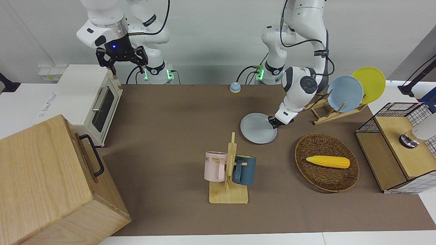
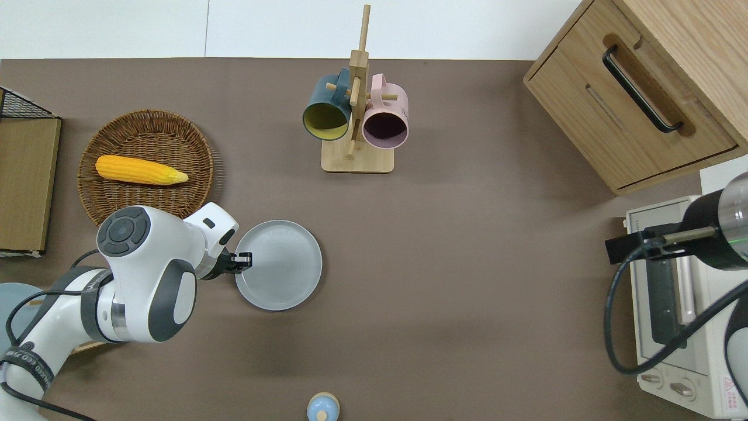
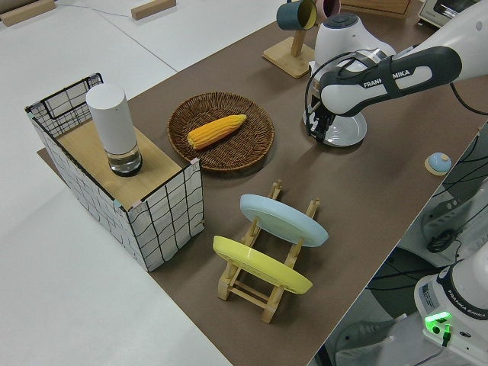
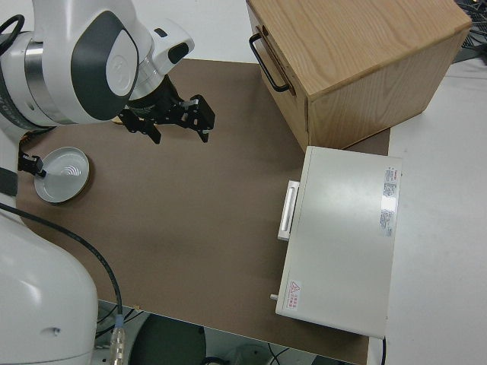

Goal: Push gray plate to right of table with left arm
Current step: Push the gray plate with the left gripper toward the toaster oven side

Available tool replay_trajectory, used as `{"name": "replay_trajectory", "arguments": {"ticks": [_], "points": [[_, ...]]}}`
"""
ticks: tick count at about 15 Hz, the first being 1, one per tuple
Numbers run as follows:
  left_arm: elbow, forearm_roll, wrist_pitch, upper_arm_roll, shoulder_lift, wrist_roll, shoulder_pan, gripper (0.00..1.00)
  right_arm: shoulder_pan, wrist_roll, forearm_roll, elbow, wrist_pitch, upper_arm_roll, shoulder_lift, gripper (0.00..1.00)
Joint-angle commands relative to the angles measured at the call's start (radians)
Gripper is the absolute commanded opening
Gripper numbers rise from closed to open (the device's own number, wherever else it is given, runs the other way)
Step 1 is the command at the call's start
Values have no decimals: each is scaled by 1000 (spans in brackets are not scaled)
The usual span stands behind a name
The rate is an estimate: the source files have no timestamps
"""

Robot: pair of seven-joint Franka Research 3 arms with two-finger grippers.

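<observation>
The gray plate [image 1: 257, 129] [image 2: 283, 266] [image 4: 67, 176] lies flat on the brown table [image 1: 170, 112] [image 2: 467, 263], nearer to the robots than the mug stand. My left gripper [image 1: 273, 124] [image 2: 245, 259] is down at table level. Its fingers are shut with nothing held, and their tips touch the plate's rim on the side toward the left arm's end of the table. The left arm's wrist hides the rest of that rim in the left side view. My right gripper [image 1: 122, 65] [image 4: 179, 125] is open and its arm is parked.
A wooden stand [image 2: 357, 158] with a pink and a dark blue mug is farther from the robots than the plate. A wicker basket [image 2: 193, 140] holding corn [image 2: 140, 170], a plate rack [image 1: 327, 115] and a wire crate [image 1: 391, 112] sit toward the left arm's end. A toaster oven [image 1: 85, 98] and a wooden cabinet [image 1: 44, 183] stand at the right arm's end.
</observation>
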Motion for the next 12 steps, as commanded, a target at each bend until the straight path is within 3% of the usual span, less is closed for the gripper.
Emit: {"name": "replay_trajectory", "arguments": {"ticks": [1, 6, 8, 12], "points": [[-21, -43, 35, 3, 2, -16, -22, 0, -8, -8, -1, -4, -12, 5, -10, 996], [-15, -92, 58, 2, 18, -80, -107, 0, -8, -8, 1, -4, -12, 5, -10, 996], [-12, -178, 82, -3, 31, -100, -177, 0, -8, -8, -1, -4, -12, 5, -10, 996], [-6, -193, 237, -12, 90, -319, -353, 0, -8, -8, -1, -4, -12, 5, -10, 996]]}}
